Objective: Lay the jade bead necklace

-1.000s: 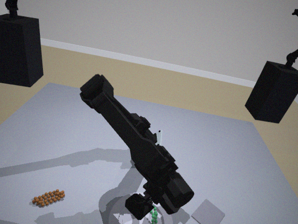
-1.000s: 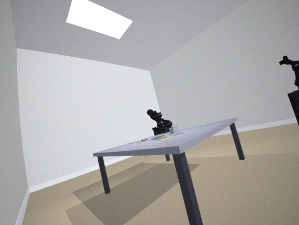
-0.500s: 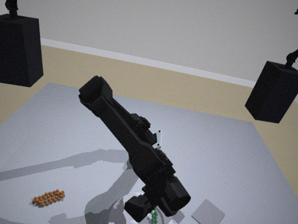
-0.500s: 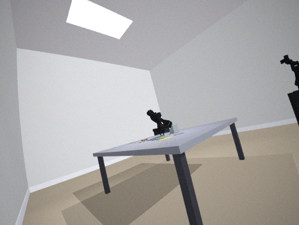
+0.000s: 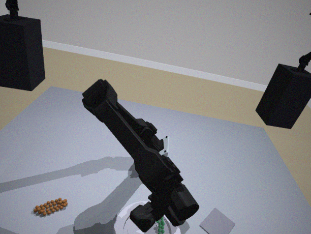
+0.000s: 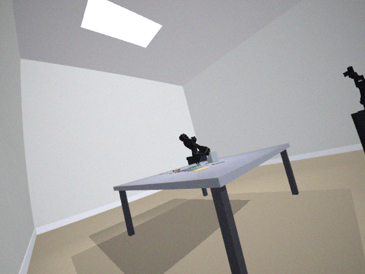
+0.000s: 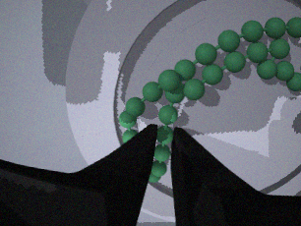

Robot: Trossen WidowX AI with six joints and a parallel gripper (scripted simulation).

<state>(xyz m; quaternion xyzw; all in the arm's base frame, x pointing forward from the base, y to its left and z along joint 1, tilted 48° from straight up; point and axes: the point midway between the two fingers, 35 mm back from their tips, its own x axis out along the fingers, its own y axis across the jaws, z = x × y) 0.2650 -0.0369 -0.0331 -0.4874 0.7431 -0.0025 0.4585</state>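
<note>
The jade bead necklace (image 5: 161,226) (image 6: 195,166) (image 7: 228,40) lies as a narrow doubled strand over the round bead board (image 5: 121,221) (image 7: 89,123). In the wrist view most of its beads are inside the board's curved groove line, and its left end bends down near that line. My gripper (image 7: 164,133) is shut on the inner strand near this end, with a green bead between the fingertips and more beads showing below in the gap. It is low over the board. In the top view the arm hides the fingertips and part of the board.
An orange bead bundle (image 5: 51,206) (image 6: 176,171) lies on the table (image 5: 228,163) left of the board. A flat grey square (image 5: 218,222) lies to the right. A pale upright block (image 5: 165,145) (image 6: 213,156) stands behind the arm. A yellow strip (image 6: 201,169) shows near the board.
</note>
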